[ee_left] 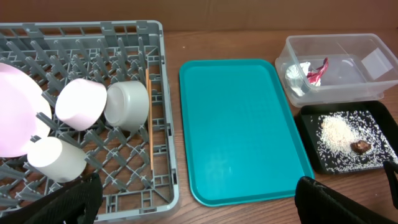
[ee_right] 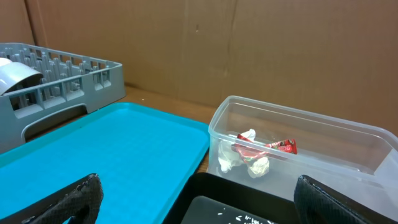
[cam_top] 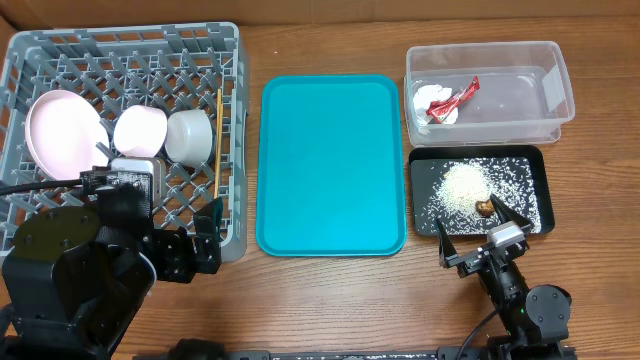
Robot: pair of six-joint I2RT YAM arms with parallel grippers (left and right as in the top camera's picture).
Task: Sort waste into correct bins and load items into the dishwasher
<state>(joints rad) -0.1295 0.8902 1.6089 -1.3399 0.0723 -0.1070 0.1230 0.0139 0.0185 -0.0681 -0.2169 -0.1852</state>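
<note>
Right gripper [cam_top: 478, 232] spread at black tray [cam_top: 422, 170], wrapper [cam_top: 462, 97] in clear tub [cam_top: 530, 120]

Looks like a robotics lab bench staged as a mock kitchen. A wood-grain table [cam_top: 330, 300] backed by a plain brown cardboard wall [ee_right: 249, 43] holds a grey dish rack [cam_top: 130, 32], a teal tray [cam_top: 330, 165], a clear tub [cam_top: 490, 48] and a black tray [cam_top: 478, 150]. Black robot arms [cam_top: 70, 280] sit at its near edge.
</note>
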